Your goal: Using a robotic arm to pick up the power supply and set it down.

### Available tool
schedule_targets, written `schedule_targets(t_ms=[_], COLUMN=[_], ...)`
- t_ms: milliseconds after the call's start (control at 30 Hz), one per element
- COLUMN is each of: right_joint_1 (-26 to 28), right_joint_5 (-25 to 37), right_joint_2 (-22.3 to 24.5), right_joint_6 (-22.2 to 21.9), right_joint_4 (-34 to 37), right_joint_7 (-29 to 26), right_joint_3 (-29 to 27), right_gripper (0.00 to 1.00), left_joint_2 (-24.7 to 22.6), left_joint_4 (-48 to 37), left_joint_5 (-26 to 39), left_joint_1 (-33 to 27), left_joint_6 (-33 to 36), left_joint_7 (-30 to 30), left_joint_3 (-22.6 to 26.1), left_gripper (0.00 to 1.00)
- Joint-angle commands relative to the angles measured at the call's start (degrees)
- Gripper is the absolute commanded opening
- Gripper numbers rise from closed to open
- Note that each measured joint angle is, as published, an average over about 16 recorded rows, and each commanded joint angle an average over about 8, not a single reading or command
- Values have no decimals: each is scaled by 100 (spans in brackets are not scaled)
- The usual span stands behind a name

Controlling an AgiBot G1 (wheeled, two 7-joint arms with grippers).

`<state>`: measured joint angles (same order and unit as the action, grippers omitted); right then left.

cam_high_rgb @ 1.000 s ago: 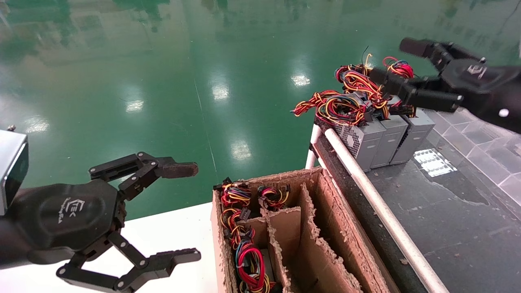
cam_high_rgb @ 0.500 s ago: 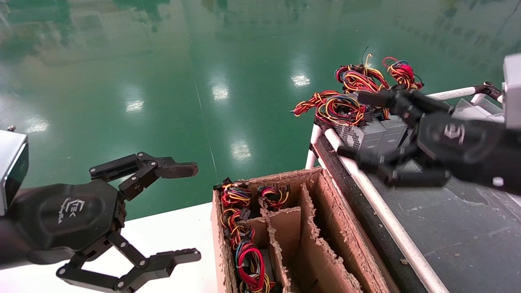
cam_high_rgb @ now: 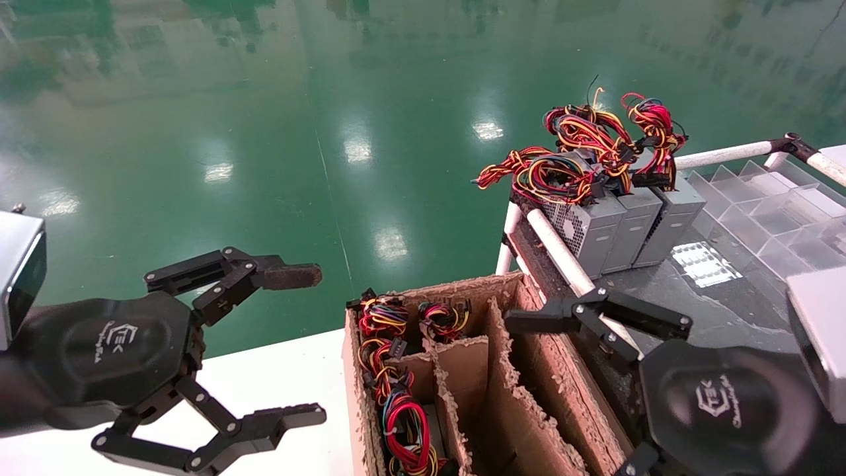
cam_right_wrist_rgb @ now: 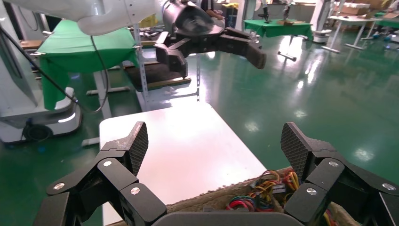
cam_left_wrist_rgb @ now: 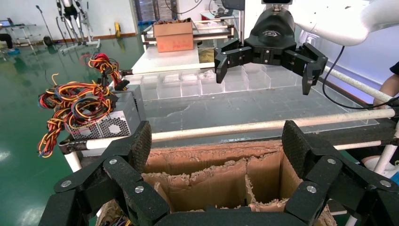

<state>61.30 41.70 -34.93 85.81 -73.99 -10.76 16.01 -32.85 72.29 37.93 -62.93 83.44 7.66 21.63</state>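
Note:
The power supply's mostly red wire bundle point(cam_high_rgb: 404, 423) lies in the left compartment of the torn cardboard box point(cam_high_rgb: 548, 390); its grey body is nearly hidden. My right gripper point(cam_right_wrist_rgb: 214, 141), the robotic arm with the TEK palm point(cam_high_rgb: 720, 403), hovers open and empty over the box's right side, by the dark table's edge. One of its fingers point(cam_high_rgb: 548, 318) reaches across the box's right wall. My left gripper point(cam_high_rgb: 314, 345) hangs open and empty over the white table point(cam_high_rgb: 277, 377), left of the box.
Three like grey boxes point(cam_high_rgb: 631, 221) with tangled wires point(cam_high_rgb: 581, 142) stand in a row at the dark table's far corner. A white pipe rail point(cam_high_rgb: 568, 268) edges that table. A clear divider tray point(cam_high_rgb: 760, 198) lies at the back right. Green floor lies beyond.
My right gripper, open and empty throughout, has swung from above the row of grey boxes back and down to over the cardboard box. The left arm has not moved.

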Motion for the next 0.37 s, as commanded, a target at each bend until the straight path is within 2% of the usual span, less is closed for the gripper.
schedule_targets(t_ms=[33, 367], right_joint_1=[-106, -63], right_joint_5=[-49, -41], right_joint_2=[40, 28], right_joint_6=[45, 27], right_joint_4=[-178, -104], right_joint_7=[-35, -24], right_joint_3=[-4, -7], right_gripper=[100, 100], left_joint_2=[0, 0], left_joint_4=[0, 0], left_joint_5=[0, 0], left_joint_1=[0, 1], left_joint_6=[0, -1], left_joint_7=[0, 0], left_joint_3=[0, 0], left_gripper=[100, 100])
